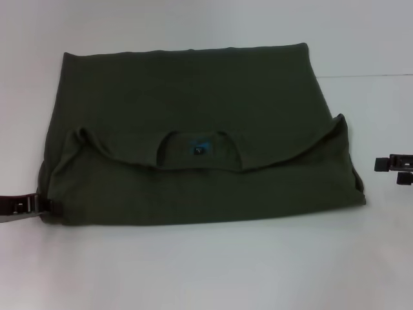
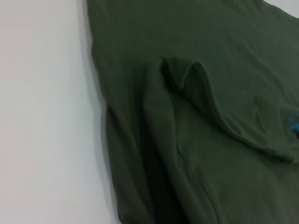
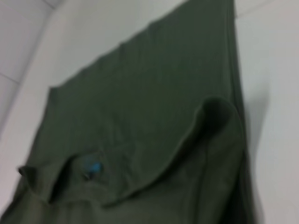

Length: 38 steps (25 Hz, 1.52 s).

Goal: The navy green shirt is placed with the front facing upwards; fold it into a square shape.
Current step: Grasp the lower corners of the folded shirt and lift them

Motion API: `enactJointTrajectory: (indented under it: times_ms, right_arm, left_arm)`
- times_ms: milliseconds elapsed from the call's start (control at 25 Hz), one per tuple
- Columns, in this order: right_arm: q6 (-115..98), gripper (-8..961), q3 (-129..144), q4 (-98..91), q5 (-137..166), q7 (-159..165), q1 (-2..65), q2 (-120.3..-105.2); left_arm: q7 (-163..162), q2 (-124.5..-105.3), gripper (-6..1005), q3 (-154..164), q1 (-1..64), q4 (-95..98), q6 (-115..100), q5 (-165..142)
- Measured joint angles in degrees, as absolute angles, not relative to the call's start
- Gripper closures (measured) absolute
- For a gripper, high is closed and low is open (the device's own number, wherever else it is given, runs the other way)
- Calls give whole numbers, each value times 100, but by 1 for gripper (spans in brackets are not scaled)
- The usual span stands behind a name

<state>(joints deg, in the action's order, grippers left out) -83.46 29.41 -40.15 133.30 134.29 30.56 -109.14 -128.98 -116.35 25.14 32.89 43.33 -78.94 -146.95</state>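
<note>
Left end effector [image 1: 40,205]: at the shirt's near-left corner, touching the edge; you cannot tell its opening or hold.
Navy green shirt [image 1: 193,116]: spread on the worktop [image 1: 193,271], collar end folded over the body; align edges, smooth the rumpled fold.
Right end effector [image 1: 395,164]: beside the right edge, apart; fully open.

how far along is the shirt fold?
Partway. Done: the navy green shirt has its collar end folded over the body, neck label showing, sleeves tucked in. In hand: the left tool sits at the shirt's near-left corner; the right tool is off the cloth. Left: the shape is wider than deep, so it probably needs another fold to be square.
</note>
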Motion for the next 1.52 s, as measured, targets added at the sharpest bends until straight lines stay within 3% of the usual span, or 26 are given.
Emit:
enactJointTrajectory:
  times_ms: [240, 600, 1000, 1520]
  right_arm:
    - [-8281, 29, 3261, -4139, 14238, 14237, 3589, -10931]
    - [-7992, 31, 3620, -4028, 15120, 14923, 4229, -11021]
    - [-7685, 34, 3840, -3700, 15114, 14932, 4489, -11252]
    - [-7544, 37, 3918, -3692, 15118, 14910, 4481, -11352]
  left_arm:
    - [-12895, -11635, 948, 2513, 3295, 4328, -7895, -14696]
    - [-12893, -11635, 949, 2514, 3301, 4329, -7901, -14684]
    - [-12893, -11628, 949, 2512, 3321, 4321, -7899, -14658]
    - [-12893, -11625, 950, 2500, 3338, 4315, -7892, -14651]
